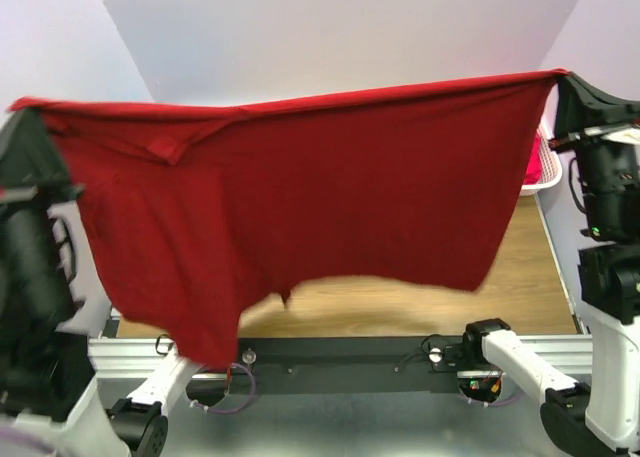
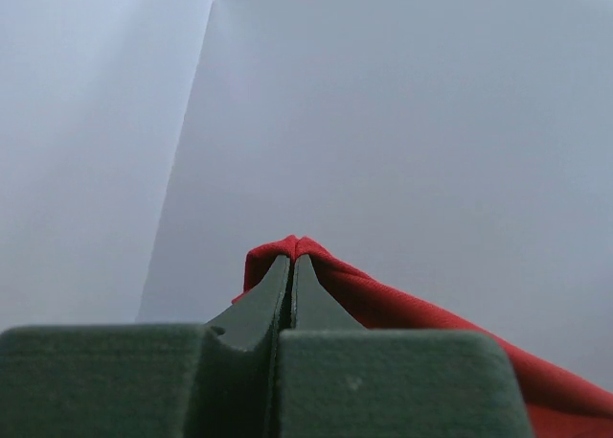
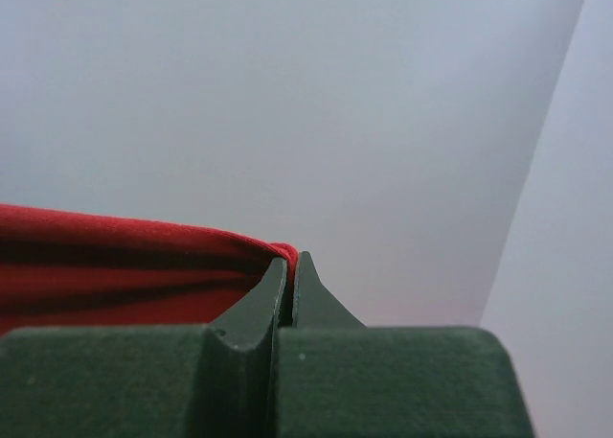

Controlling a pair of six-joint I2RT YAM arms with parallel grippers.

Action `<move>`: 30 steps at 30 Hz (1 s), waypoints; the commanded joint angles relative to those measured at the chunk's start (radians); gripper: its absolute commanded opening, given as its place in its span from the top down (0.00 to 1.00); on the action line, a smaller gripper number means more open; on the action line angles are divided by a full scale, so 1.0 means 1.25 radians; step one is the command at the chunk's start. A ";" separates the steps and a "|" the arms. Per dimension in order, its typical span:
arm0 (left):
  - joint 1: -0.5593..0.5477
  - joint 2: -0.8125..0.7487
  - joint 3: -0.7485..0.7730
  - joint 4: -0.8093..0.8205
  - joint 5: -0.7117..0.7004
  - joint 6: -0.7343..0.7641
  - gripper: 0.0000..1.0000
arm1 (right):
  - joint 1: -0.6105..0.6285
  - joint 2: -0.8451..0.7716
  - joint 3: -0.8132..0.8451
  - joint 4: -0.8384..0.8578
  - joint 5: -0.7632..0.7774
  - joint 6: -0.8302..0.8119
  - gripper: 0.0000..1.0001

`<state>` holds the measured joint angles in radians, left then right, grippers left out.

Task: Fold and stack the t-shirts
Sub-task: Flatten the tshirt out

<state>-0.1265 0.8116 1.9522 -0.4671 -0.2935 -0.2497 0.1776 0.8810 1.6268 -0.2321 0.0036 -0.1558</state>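
The t-shirt [image 1: 320,187] hangs spread out above the table [image 1: 400,307]. The left gripper [image 1: 20,109] pinches the t-shirt's upper left corner, the right gripper [image 1: 560,78] its upper right corner. The basket [image 1: 549,183] sits behind the t-shirt's right edge.

Cloth, wood, metal
Shirt [image 1: 330,197]: soft matt red cloth. Table [image 1: 520,282]: smooth pale wood. Rail [image 1: 130,350]: dull grey metal.
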 commanded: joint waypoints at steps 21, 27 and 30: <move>0.008 0.861 -0.370 0.283 0.110 -0.032 1.00 | -0.059 0.721 -0.387 0.330 0.284 -0.041 0.99; 0.009 0.952 -0.305 0.277 0.115 -0.026 1.00 | -0.083 0.849 -0.301 0.373 0.256 -0.066 0.99; 0.010 0.996 -0.265 0.252 0.123 -0.032 1.00 | -0.092 0.897 -0.257 0.375 0.247 -0.072 0.99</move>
<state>-0.1246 2.0102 1.5623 -0.1631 -0.1467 -0.2787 0.0803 1.9583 1.2247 0.1505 0.2970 -0.2165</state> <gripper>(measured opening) 0.010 0.015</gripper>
